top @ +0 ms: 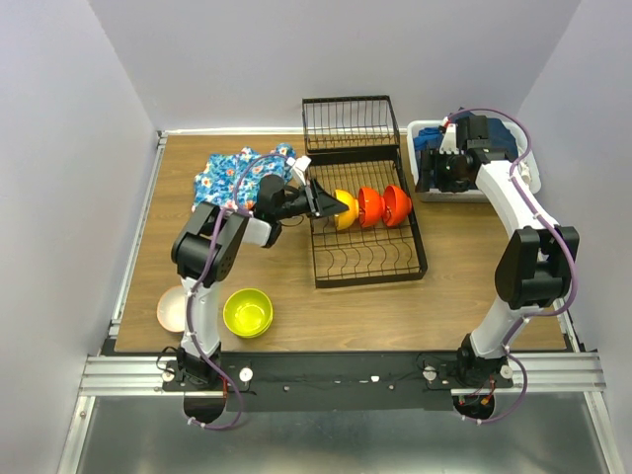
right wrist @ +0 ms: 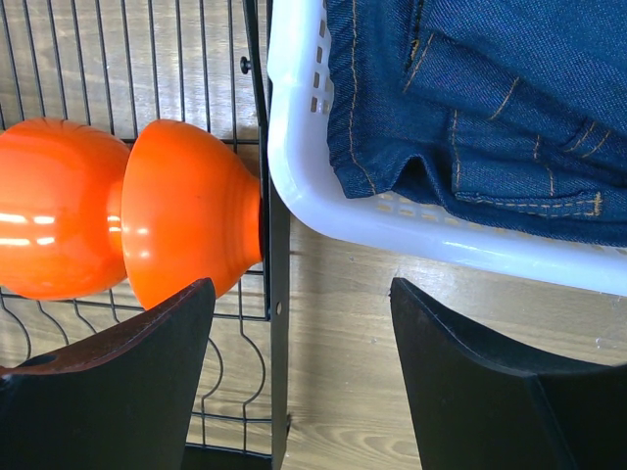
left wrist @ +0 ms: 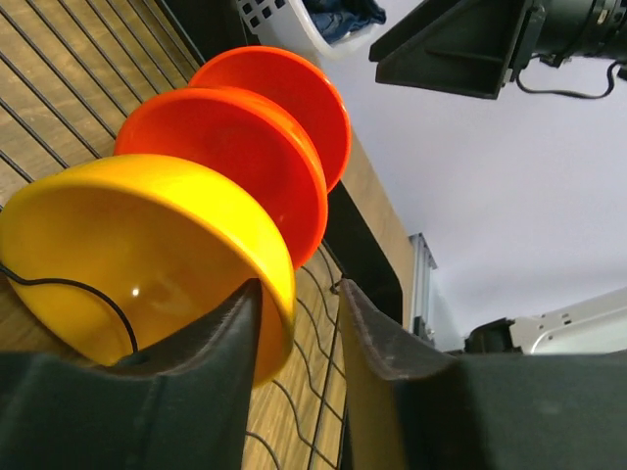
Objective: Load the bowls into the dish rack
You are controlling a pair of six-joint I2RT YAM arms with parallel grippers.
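The dish rack (top: 371,280) lies under the left jaws, its wire dividers holding three bowls on edge in a row. The white basket (right wrist: 294,166) sits just beyond the right gripper (right wrist: 304,294), whose jaws stand wide apart and empty beside the red-orange bowls (right wrist: 186,215). The left gripper (left wrist: 299,294) straddles the rim of the yellow bowl (left wrist: 147,225), jaws apart with a gap on the outer side, probably letting it settle into its slot. The lime-green bowl (top: 248,311) and pale bowl (top: 173,308) lie well to the left of those jaws.
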